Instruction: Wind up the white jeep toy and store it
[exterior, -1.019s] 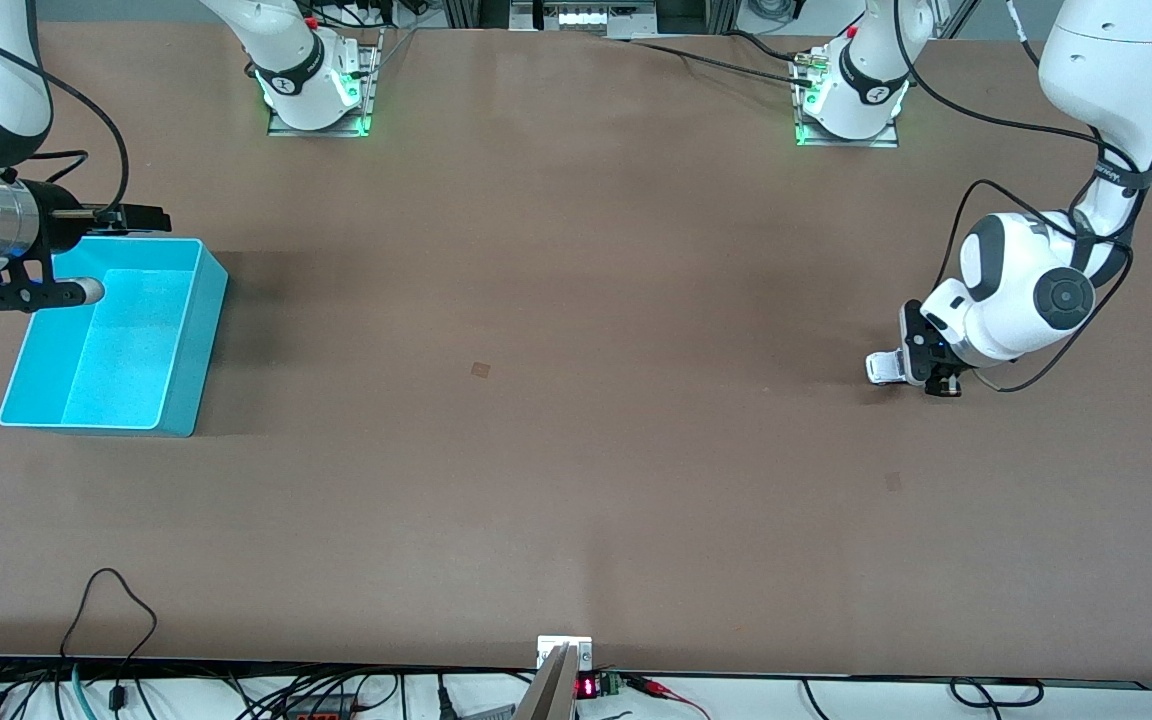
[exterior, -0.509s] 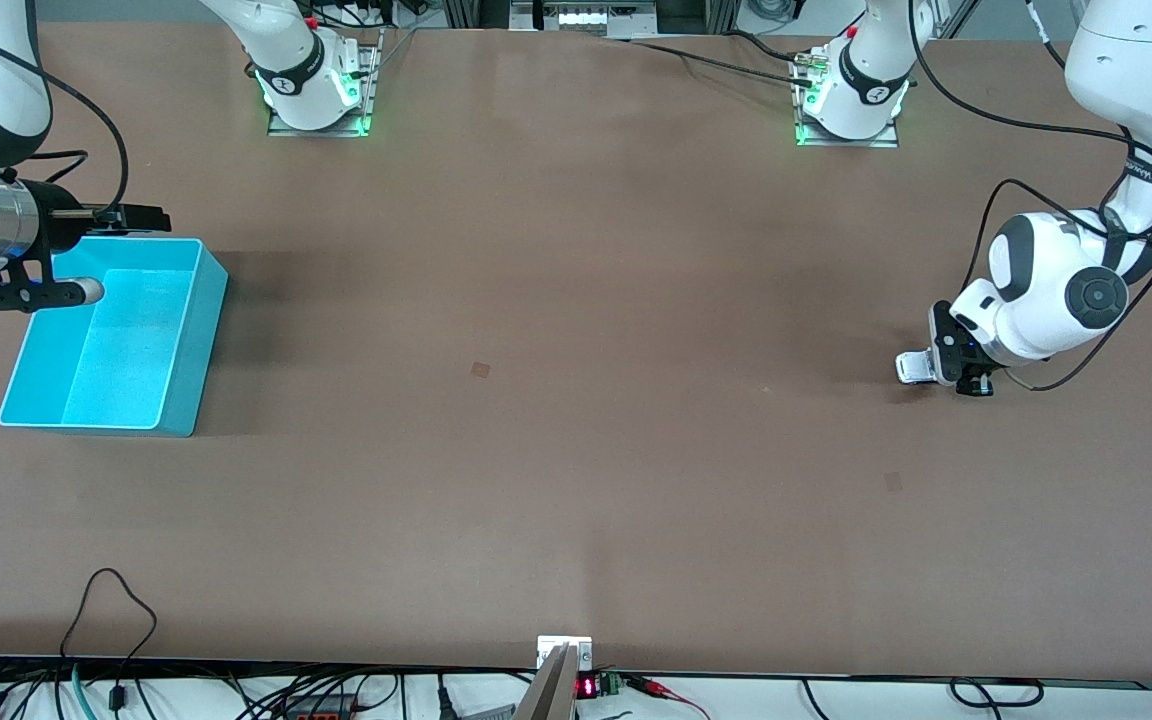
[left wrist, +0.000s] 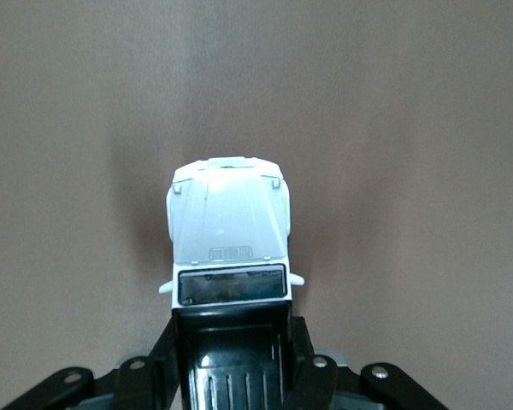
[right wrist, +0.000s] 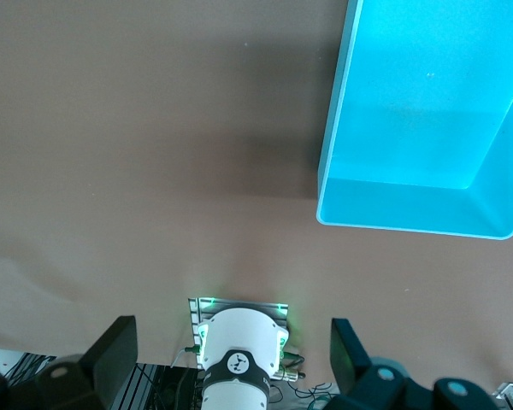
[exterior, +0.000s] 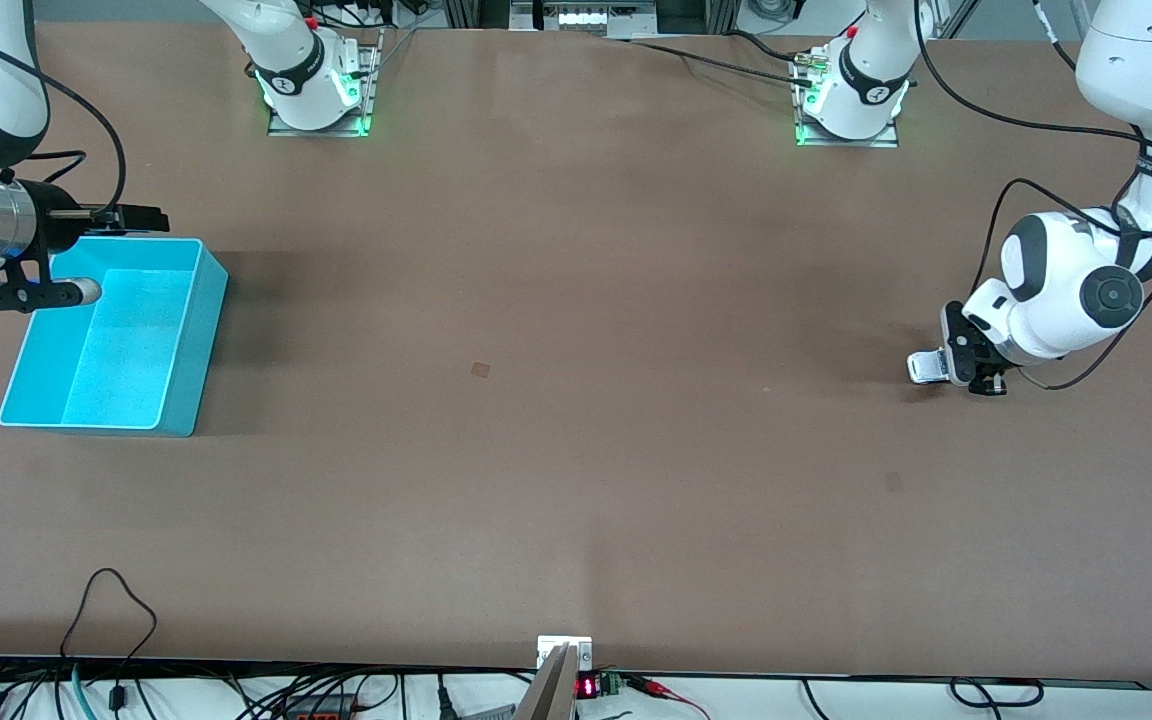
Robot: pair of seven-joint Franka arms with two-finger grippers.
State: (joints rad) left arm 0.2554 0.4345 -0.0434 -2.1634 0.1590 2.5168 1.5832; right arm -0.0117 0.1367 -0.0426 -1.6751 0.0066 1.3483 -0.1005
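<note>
The left hand point(exterior: 971, 372) is clenched on the toy car point(exterior: 926, 367), seemingly touching the counter point(exterior: 576, 400) at three o'clock; the right hand point(exterior: 121, 250), released, is held over the bin point(exterior: 186, 340) at nine.

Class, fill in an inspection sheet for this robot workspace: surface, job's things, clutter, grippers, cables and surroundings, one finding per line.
Surface: brown matte table, faint marks.
Job's things: tiny boxy white jeep toy with black roof, on the table at the left arm's end; open turquoise plastic bin, at the right arm's end, nothing in it.
Clutter: nothing seen.
Grippers: left gripper shut on the jeep toy; right gripper open, waiting over the bin's edge.
Cables: black cables loop along the left arm and along the table edge nearest the front camera.
Surroundings: two arm bases with green lights.
</note>
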